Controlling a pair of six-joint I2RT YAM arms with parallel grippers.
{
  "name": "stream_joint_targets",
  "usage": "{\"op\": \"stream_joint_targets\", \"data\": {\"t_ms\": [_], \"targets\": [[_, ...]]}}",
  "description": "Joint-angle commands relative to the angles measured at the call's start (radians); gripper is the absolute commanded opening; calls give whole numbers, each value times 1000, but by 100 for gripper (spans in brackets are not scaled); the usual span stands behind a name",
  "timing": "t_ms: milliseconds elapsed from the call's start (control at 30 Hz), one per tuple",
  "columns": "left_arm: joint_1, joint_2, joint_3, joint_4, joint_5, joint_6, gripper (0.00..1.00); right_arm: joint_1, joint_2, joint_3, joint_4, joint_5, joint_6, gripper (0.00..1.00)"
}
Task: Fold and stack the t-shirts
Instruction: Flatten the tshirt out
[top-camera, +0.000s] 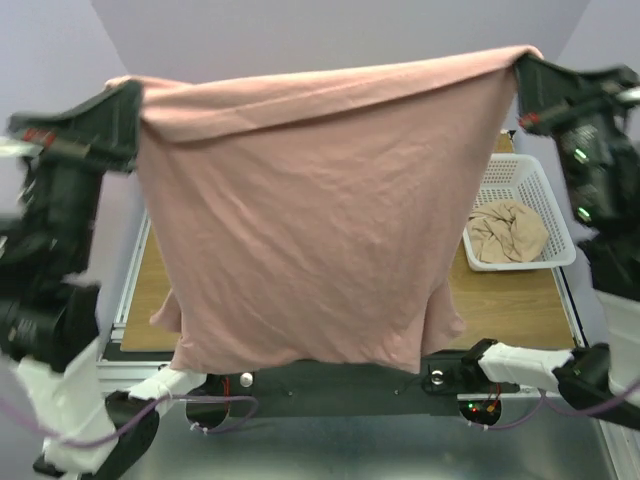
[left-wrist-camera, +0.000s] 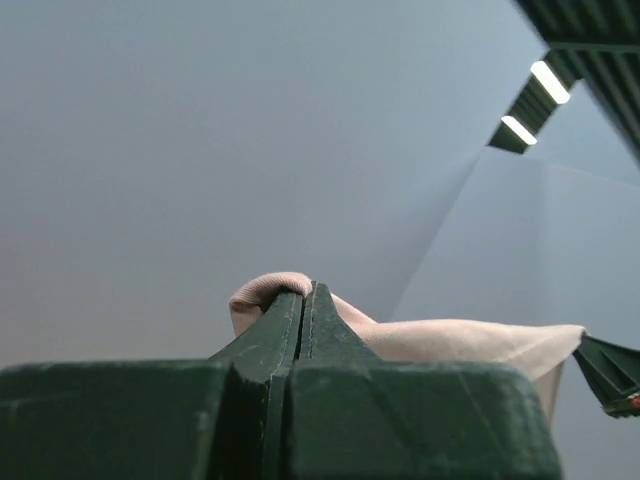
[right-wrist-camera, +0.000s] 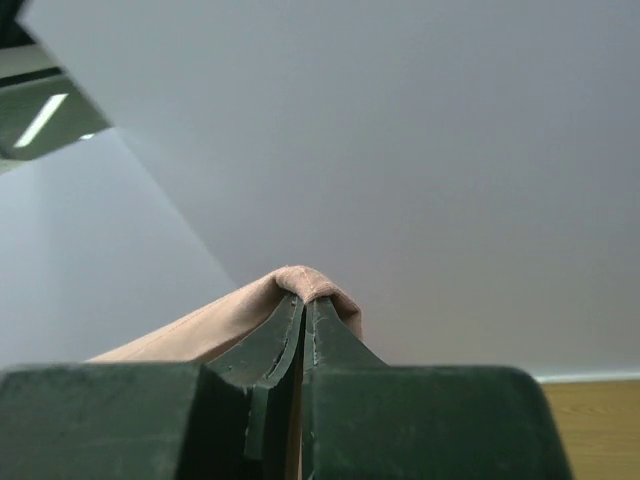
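Above the table (top-camera: 520, 310), both clamped jaws hold the pink t-shirt (top-camera: 320, 220) spread.

From here the hanging pink t-shirt (top-camera: 320, 220) blocks most of the desk (top-camera: 520, 305) through the middle of the overhead view and covers the left end of the white basket (top-camera: 525, 180). The beige cloth (top-camera: 508, 232) inside is too bunched to identify. The left arm (top-camera: 50, 220) is blurred and runs off the left edge. The right arm (top-camera: 595, 150) is cut by the right edge.
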Motion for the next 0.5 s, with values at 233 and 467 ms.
{"op": "stream_joint_targets", "data": {"t_ms": [233, 467], "targets": [[111, 634, 346, -95, -30, 83, 0, -174, 629, 409, 42, 142, -141, 0], [136, 652, 450, -14, 37, 80, 0, -331, 668, 507, 117, -46, -86, 0]]}}
